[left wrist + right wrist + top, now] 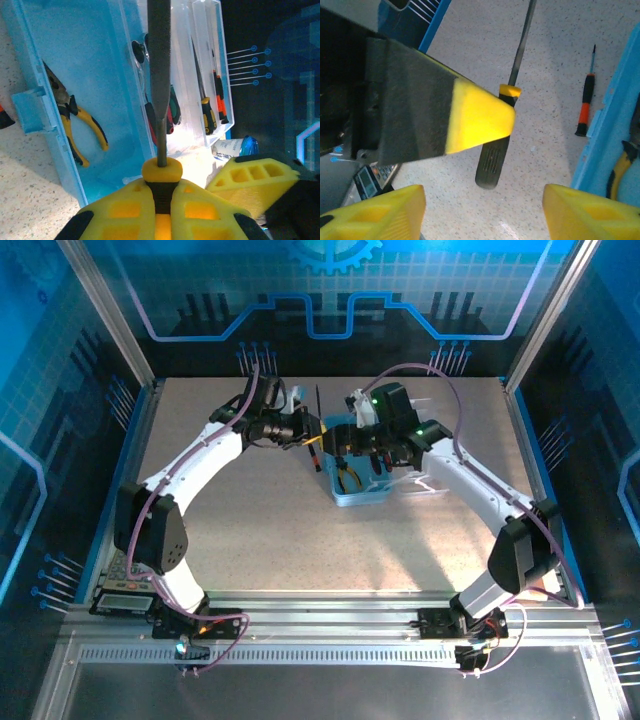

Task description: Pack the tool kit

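The tool kit's pale-blue box lies open mid-table, with yellow-handled pliers in its base and small screwdrivers in the clear lid. My left gripper hangs over the box's left side, shut on the black, yellow-collared handle of a long grey-shafted tool. That tool also hangs in front of my right gripper, which stands open with nothing between its fingers. An orange-handled screwdriver lies on the table beside the box wall.
A grey calculator sits by the left arm's base. A white bottle with a blue cap stands beyond the lid. The two grippers are close together over the box. Blue walls ring the table.
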### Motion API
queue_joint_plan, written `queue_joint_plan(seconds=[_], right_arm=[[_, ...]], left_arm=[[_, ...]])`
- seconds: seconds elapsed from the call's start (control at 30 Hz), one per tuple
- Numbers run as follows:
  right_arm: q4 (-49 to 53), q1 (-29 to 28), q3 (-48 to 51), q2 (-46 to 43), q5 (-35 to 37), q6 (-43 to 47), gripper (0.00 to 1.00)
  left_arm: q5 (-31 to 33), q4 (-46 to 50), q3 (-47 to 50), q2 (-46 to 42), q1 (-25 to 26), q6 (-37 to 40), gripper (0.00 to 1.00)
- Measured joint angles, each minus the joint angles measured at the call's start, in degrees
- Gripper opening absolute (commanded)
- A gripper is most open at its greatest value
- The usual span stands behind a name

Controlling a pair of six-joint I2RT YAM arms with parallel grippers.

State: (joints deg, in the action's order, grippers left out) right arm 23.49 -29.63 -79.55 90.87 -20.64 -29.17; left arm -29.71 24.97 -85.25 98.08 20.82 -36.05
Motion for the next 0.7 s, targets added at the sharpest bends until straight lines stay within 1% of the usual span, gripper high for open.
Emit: queue_joint_plan(seconds=[0.07, 0.27, 0.33, 0.37, 0.6, 0.7], right_arm=[[-0.7, -0.3, 0.0, 1.4, 0.1, -1.0, 0.55], [-1.1, -1.4, 0.0, 3.0, 2.2, -2.9, 0.46], [-1.3, -1.5, -0.1, 3.0, 2.8, -3.2, 0.39], [-1.3, -1.5, -0.2, 3.0, 2.9, -3.3, 0.37], [-1.5, -1.9, -0.8, 3.1, 4.0, -3.7, 0.36], [-1.7, -2.0, -1.0, 3.3, 4.1, -3.9, 0.29]], left_arm=[[-0.2, -0.5, 0.3, -0.2, 0.0, -0.4, 0.00], [-0.2, -1.0, 0.7, -0.8, 0.0, -1.2, 0.00], [-0.2, -1.0, 0.7, -1.0, 0.0, -1.2, 0.00], [-0.2, -1.0, 0.7, -1.1, 0.1, -1.2, 0.00], [-0.2, -2.0, 1.4, -1.4, 0.1, -1.4, 0.00], [-0.2, -2.4, 1.6, -1.4, 0.2, -1.5, 0.00]])
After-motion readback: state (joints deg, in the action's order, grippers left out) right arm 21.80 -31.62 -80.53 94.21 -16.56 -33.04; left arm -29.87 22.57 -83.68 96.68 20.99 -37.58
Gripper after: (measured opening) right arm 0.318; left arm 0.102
